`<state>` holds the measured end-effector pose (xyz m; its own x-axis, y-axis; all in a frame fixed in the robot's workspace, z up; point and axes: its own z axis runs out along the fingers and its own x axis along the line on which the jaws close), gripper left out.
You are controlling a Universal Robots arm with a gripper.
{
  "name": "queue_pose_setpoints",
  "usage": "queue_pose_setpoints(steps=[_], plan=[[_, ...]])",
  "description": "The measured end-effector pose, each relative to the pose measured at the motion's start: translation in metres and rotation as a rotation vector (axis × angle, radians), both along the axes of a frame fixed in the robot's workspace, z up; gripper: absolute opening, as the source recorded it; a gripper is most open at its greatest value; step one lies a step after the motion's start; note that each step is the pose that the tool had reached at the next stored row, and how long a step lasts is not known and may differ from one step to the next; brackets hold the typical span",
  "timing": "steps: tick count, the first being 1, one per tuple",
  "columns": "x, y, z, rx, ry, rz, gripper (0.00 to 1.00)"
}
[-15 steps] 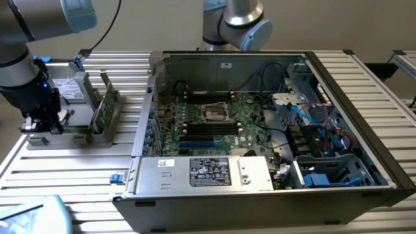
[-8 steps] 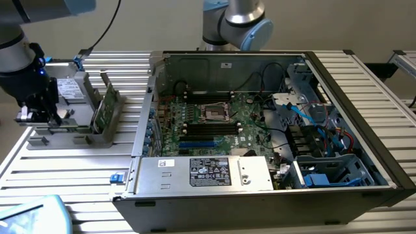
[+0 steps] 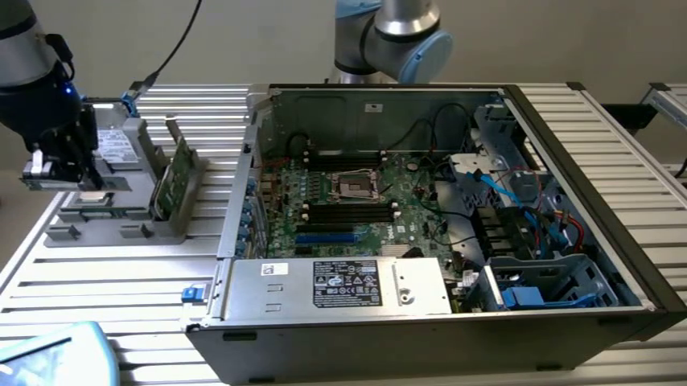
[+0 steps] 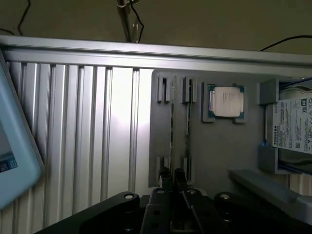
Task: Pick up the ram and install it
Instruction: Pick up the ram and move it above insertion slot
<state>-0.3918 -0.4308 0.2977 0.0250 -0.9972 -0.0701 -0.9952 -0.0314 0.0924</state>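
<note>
The black two-finger gripper (image 4: 172,174) is almost fully closed, pinching the ram (image 4: 172,122) near one end. The ram is a thin dark stick seen edge-on, held above the grey slotted holder (image 4: 224,146).

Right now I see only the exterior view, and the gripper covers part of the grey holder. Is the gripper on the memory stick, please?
Observer: It looks so. In the wrist view the gripper is shut on the end of the memory stick, which is held on edge above the holder.
Operator: Does it touch the silver chip too?
Observer: No. The chip lies flat in its own pocket of the holder, well apart from the fingers.
</note>
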Motion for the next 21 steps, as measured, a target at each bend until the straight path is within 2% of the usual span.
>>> queue_pose_setpoints(steps=[2,5,7,11,13,15,21], plan=[[0.005,0.0000,0.0095,0.0016,0.0003,0.000,0.15],[0.013,-0.0001,0.0221,0.0123,0.0002,0.000,0.15],[0.017,-0.0006,0.0284,0.0234,0.0002,0.001,0.15],[0.025,-0.0035,0.0422,0.0505,0.0001,0.002,0.15],[0.030,-0.0052,0.0508,0.0614,0.0001,0.003,0.15],[0.038,-0.0066,0.0596,0.0667,0.0001,0.004,0.15],[0.063,-0.0113,0.0855,0.0755,0.0004,0.004,0.15]])
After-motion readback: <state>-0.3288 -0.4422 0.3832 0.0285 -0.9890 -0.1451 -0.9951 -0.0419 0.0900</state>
